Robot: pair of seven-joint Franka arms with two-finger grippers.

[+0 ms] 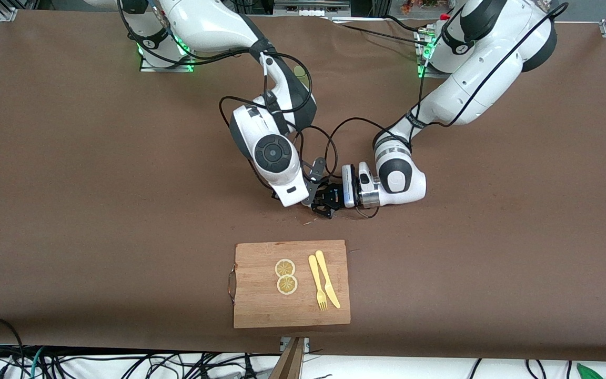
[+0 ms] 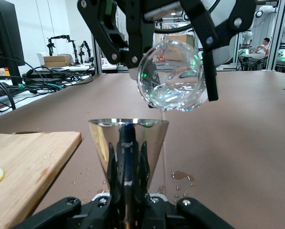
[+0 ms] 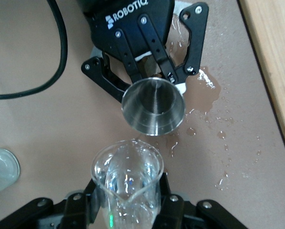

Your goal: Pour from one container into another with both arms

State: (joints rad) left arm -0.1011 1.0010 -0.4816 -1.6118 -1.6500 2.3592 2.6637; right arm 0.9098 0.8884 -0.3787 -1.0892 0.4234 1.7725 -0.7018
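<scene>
Currently I see the right tool [image 2: 164, 52] pinching a glass beaker [image 3: 128, 183], tipped with its long axis near horizontal and spout pointing down over a steel cup [image 3: 153, 106]. Left tool [image 3: 147, 57] grips that cup upright, mouth up, above the table [image 1: 71, 184]. Water puddles [image 3: 207, 90] lie beside it, near the cutting board [image 1: 261, 305].

glass beaker [image 3: 127, 183] clear, tilted, spout over steel cup [image 3: 153, 106] rim, thin stream falling. steel cup conical, upright, mouth open, just off cutting board [image 2: 28, 162] edge, water puddle [image 3: 204, 90] beside it.
</scene>
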